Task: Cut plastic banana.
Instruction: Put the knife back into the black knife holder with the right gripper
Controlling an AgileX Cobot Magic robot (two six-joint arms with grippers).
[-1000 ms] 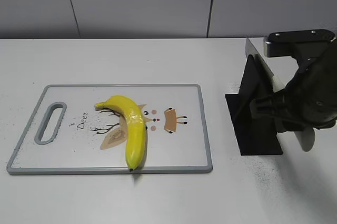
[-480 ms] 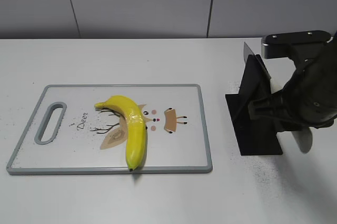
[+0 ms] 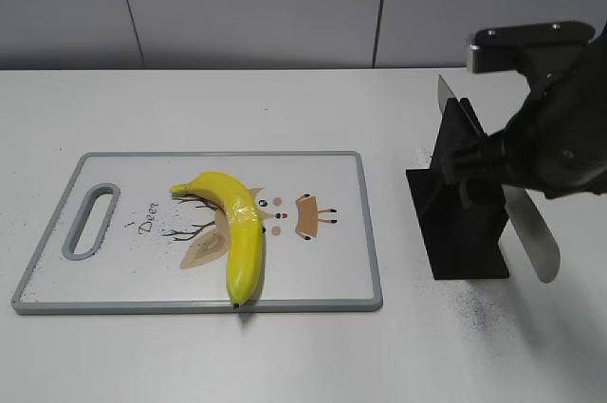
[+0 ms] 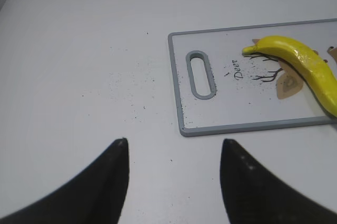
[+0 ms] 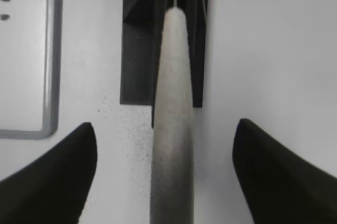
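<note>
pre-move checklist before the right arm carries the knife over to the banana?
1. Knife out of the black knife stand: not ok in the exterior view, blade still sits in it.
2. Right hand grip on the knife: none. The wrist view shows the handle between spread fingers.
3. Plastic banana on the cutting board: ok, though its dark tip sits at the near edge.
4. Path from stand to board: ok, only bare table.
5. Left hand clear of the board: ok, open, empty, over the table left of it.
</note>
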